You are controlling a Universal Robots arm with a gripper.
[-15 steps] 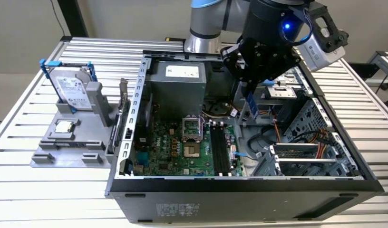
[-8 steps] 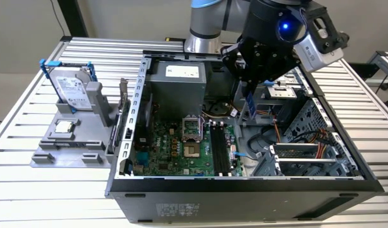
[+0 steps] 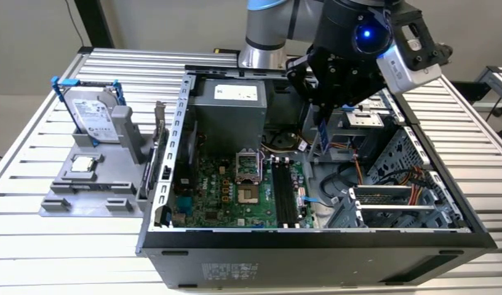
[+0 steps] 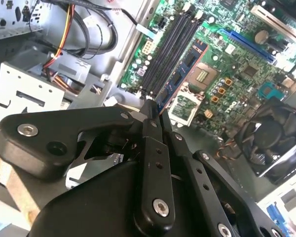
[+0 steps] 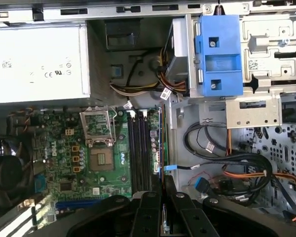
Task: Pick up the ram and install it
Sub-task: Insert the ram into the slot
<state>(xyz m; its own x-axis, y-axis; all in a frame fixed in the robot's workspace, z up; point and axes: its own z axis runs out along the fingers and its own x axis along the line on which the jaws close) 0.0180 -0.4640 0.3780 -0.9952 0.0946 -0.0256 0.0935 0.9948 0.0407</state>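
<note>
The claw [image 3: 325, 115] is clenching tight on the ram [image 3: 323, 134], its two black fingers [image 4: 149, 114] pinching one end of the stick with no gap showing between them and the board. In the exterior view the ram is hanging down from the fingertips, close to upright, inside the open computer case [image 3: 317, 258] and above the motherboard [image 3: 218, 190], not seated in anything. In the second wrist view the ram [image 4: 182, 74] is stretching away from the claw [image 4: 155, 107] as a long, narrow, thin board with a row of dark chips on its bluish face and a reddish strip along one long edge. In the first wrist view the ram [image 5: 162, 143] is showing edge-on as a thin blue and orange-brown line running out from the claw [image 5: 163, 186], just beside the black memory slots [image 5: 139, 153] and running the same way as them. The slots [image 3: 285, 190] are lying near the middle of the case floor, next to the square processor socket [image 3: 248, 167]. Outside the case, toward the exterior view's left, a silver hard drive [image 3: 95, 120] is standing in a blue-handled frame on a grey stand [image 3: 62, 200].
</note>
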